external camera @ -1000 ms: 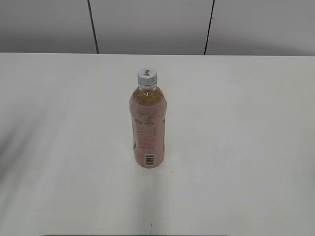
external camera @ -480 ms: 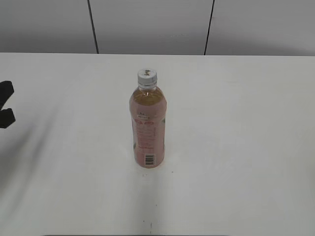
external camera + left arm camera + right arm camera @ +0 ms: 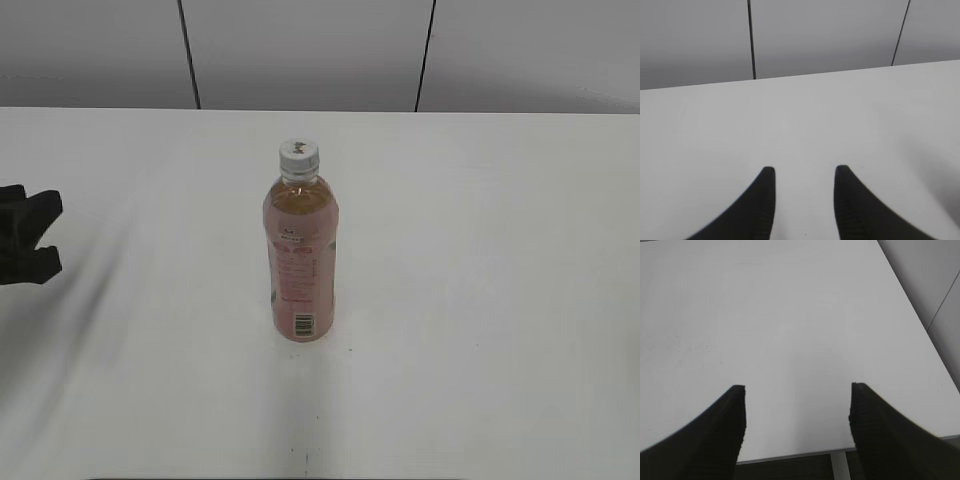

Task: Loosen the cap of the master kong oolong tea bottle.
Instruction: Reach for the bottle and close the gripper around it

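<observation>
Table (image 3: 480, 300) first: a broad white surface carries only one thing, and you find the master kong oolong tea bottle (image 3: 301, 262) standing upright near its middle, well apart from both arms. Filled almost to the neck with amber tea, it probably has some weight and should stand firm, but its slim clear walls likely give under a hard squeeze, and the pink label (image 3: 300, 285) looks smooth enough to slip. You would do best to clamp the labelled body low to mid-height with one gripper, firmly but without crushing, so the bottle cannot spin. At the left edge of the exterior view the left gripper (image 3: 32, 238) hangs with its dark fingers parted and empty; its wrist camera shows bare table between the fingertips (image 3: 767, 175). The right gripper (image 3: 796, 405) is out of the exterior view, and its own camera shows it spread wide over an empty corner of the table. Smallest of all, the cap (image 3: 299, 154) sits closed on the neck, white and ribbed; the ribs should give your fingers grip, yet it is narrow, so centre the pinch squarely before twisting.
</observation>
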